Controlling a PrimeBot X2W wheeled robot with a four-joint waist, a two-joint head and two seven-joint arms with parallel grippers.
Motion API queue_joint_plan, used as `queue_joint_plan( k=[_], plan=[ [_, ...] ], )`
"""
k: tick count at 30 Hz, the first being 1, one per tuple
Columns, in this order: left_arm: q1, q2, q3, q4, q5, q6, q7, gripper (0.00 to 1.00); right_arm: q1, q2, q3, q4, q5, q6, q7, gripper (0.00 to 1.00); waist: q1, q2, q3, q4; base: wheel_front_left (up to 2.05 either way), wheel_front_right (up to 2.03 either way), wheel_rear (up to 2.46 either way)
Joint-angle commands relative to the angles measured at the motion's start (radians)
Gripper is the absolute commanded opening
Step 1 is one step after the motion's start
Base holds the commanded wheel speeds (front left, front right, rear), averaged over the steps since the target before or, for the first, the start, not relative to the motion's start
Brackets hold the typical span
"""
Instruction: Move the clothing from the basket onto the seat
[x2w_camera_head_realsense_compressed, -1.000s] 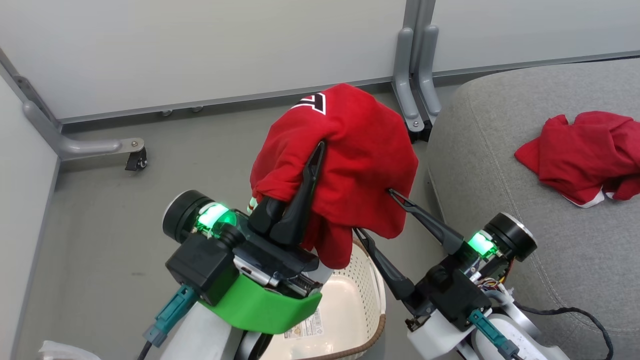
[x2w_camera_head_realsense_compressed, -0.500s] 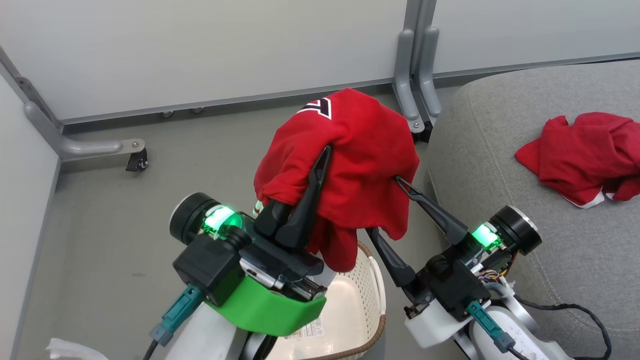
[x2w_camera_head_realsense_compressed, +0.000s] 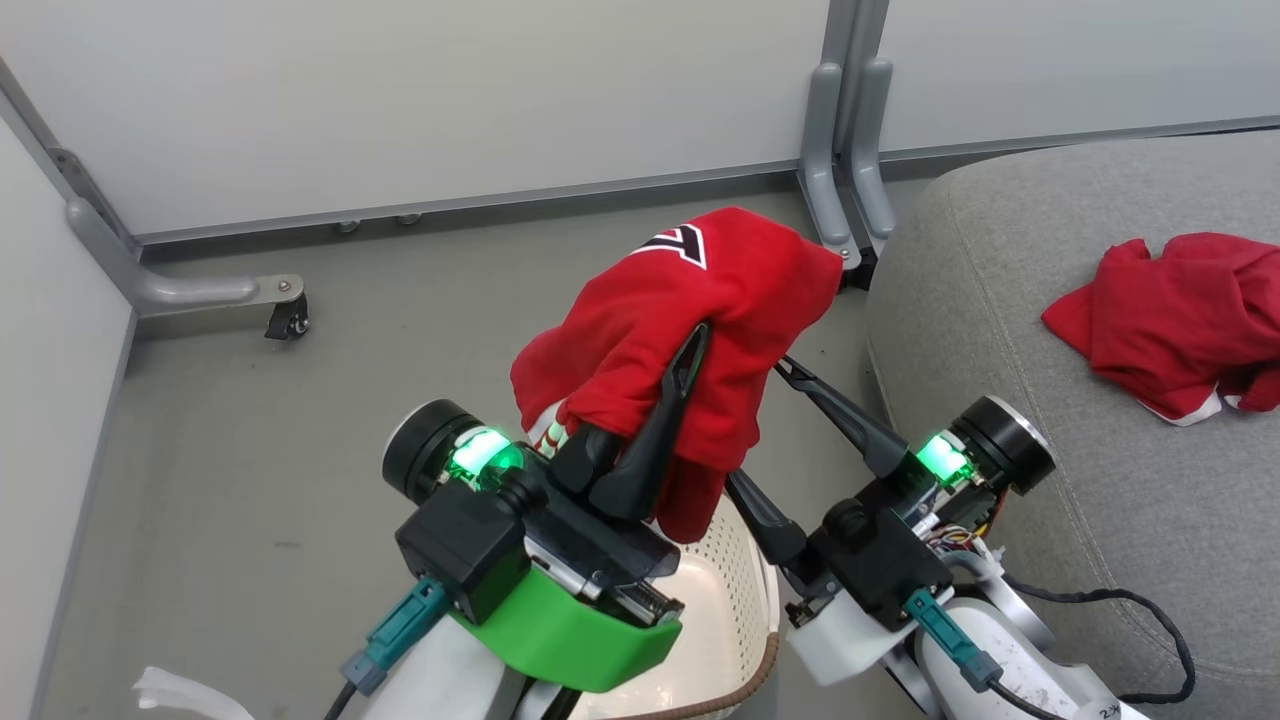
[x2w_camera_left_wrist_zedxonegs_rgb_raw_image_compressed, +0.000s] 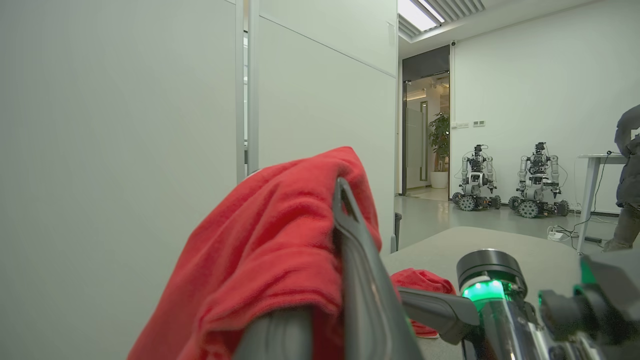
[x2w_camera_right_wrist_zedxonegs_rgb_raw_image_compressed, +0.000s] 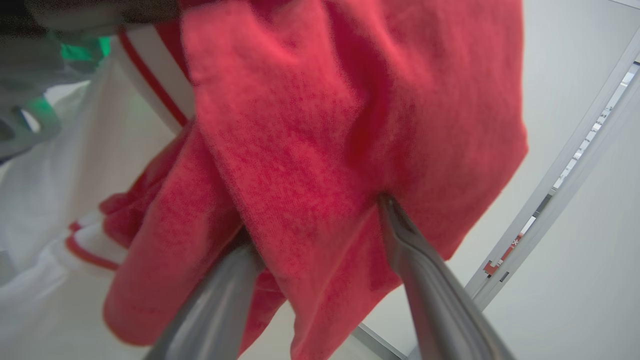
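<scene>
Looking down from the head, we see the left gripper (x2w_camera_head_realsense_compressed: 688, 350) raised above the basket (x2w_camera_head_realsense_compressed: 748, 600). Its two dark fingers are pinched together on a red jersey (x2w_camera_head_realsense_compressed: 700, 280), which drapes over them in a bunched hood (a black-and-white figure shows on the top fold, too folded for us to read). The jersey hangs clear of the basket, whose cream perforated wall and brown rim sit below both wrists. Just beside it the right gripper (x2w_camera_head_realsense_compressed: 757, 422) stands with fingers spread wide, gripping nothing. In the right wrist view the jersey (x2w_camera_right_wrist_zedxonegs_rgb_raw_image_compressed: 325, 125) hangs across both fingers (x2w_camera_right_wrist_zedxonegs_rgb_raw_image_compressed: 425, 285), whose tips press into its underside. The seat (x2w_camera_head_realsense_compressed: 1000, 400) lies to the right of the basket. On it, well apart from the grippers, a second jersey (x2w_camera_head_realsense_compressed: 1170, 320) lies crumpled with a white-trimmed edge showing. From the left wrist view we find the held jersey (x2w_camera_left_wrist_zedxonegs_rgb_raw_image_compressed: 270, 240) heaped over the closed fingers (x2w_camera_left_wrist_zedxonegs_rgb_raw_image_compressed: 352, 240), with the seat's grey top beyond.
</scene>
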Motion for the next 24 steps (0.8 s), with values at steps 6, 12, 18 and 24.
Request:
queue_joint_plan(
  k=[6,12,18,24],
  plan=[
    [-0.010,0.013,-0.021,0.015,-0.013,-0.003,0.000,0.00,-0.013,0.003,-0.002,0.012,-0.002,-0.001,-0.003,1.00,0.0000,0.0000,-0.001,0.006,0.00,0.00,0.00],
    [-0.010,0.020,-0.040,0.031,-0.018,-0.003,0.000,0.00,-0.007,0.013,-0.016,0.007,0.008,-0.001,-0.003,1.00,0.0000,0.0000,-0.003,0.006,0.00,0.00,0.00],
    [-0.010,0.019,-0.055,0.034,-0.020,-0.003,0.000,0.00,0.006,0.021,-0.033,0.026,0.014,-0.001,-0.003,1.00,0.0000,0.0000,-0.006,0.009,0.00,0.00,0.00],
    [-0.009,0.028,-0.080,0.037,-0.022,-0.003,0.000,0.00,0.008,0.027,-0.045,0.043,0.018,-0.001,-0.003,0.47,0.0000,0.0000,-0.009,0.011,0.00,0.00,0.00]
  ],
)
